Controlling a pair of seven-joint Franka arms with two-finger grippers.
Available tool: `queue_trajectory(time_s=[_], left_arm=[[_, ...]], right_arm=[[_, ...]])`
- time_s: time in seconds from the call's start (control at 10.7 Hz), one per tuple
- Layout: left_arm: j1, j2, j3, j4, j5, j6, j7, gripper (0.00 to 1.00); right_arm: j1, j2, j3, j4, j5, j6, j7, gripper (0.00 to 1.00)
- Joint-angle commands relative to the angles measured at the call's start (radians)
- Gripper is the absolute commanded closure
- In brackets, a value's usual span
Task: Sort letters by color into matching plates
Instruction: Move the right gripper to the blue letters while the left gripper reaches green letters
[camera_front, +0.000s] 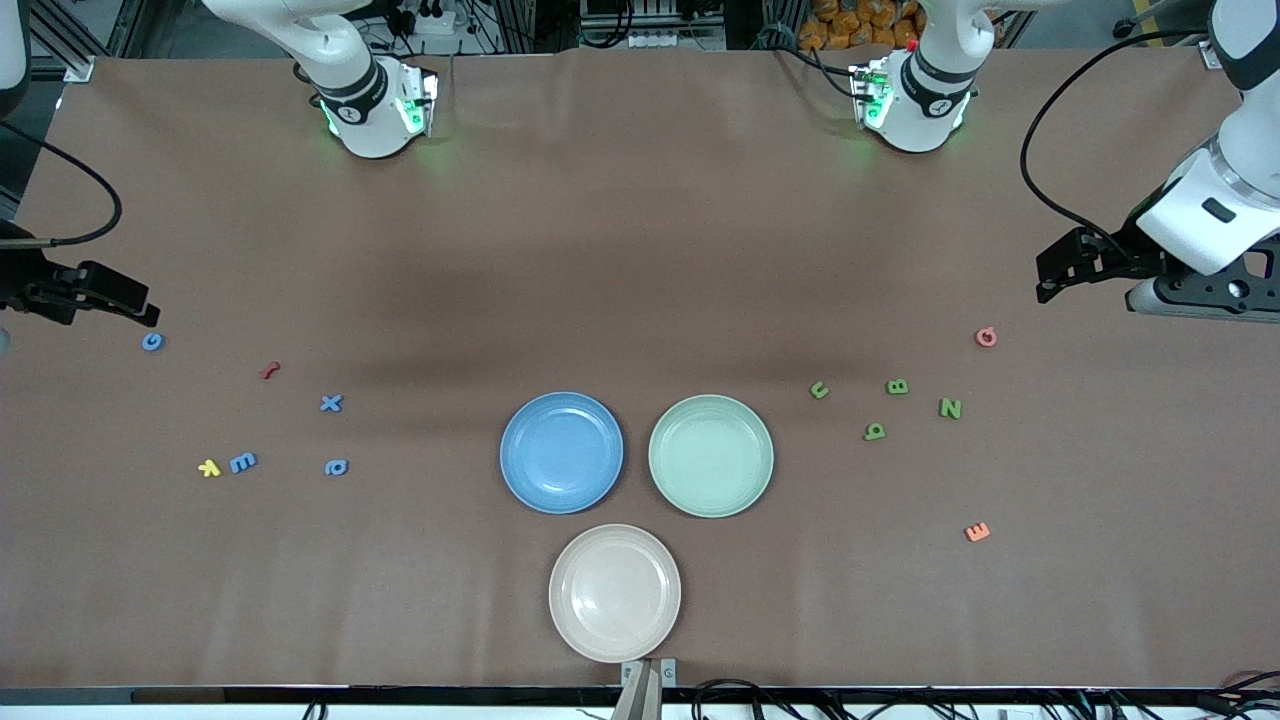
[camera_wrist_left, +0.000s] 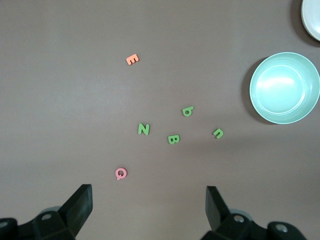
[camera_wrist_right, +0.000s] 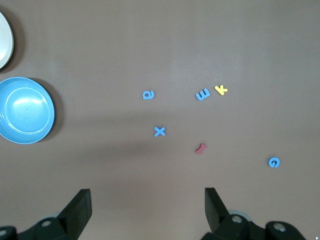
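Cream plate (camera_front: 614, 592) nearest the camera, blue plate (camera_front: 561, 452) and green plate (camera_front: 710, 455) just above it, all bare. Blue letters (camera_front: 331, 403) lie scattered toward the right arm's end, green letters (camera_front: 897, 387) toward the left arm's end. Right hand (camera_wrist_right: 148, 212) and left hand (camera_wrist_left: 149, 212) both wide open, holding nothing, waiting over the counter (camera_front: 640, 250) ends.
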Motion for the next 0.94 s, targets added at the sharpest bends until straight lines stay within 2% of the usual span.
queue_trajectory(time_s=[0.0,0.28,0.56,0.65,0.84], left_arm=[[-0.003,0.011,-0.001,0.021,0.017,0.009,0.004,0.0],[-0.004,0.057,-0.001,0.058,0.019,0.011,0.006,0.0],[0.016,0.054,-0.003,0.056,-0.007,0.012,0.018,0.0],[0.017,0.057,0.0,0.05,-0.025,0.003,0.009,0.0],[0.011,0.091,0.005,0.036,-0.018,0.012,-0.011,0.0]], right_arm=[[-0.003,0.001,0.005,0.003,0.016,0.003,-0.004,0.0],[-0.003,0.001,0.005,0.002,0.016,0.003,-0.001,0.0],[-0.006,0.022,0.006,-0.007,0.016,0.006,0.002,0.0],[-0.004,0.034,0.008,-0.015,0.018,0.026,0.002,0.0],[-0.004,0.033,0.008,-0.127,0.019,0.171,0.002,0.0]])
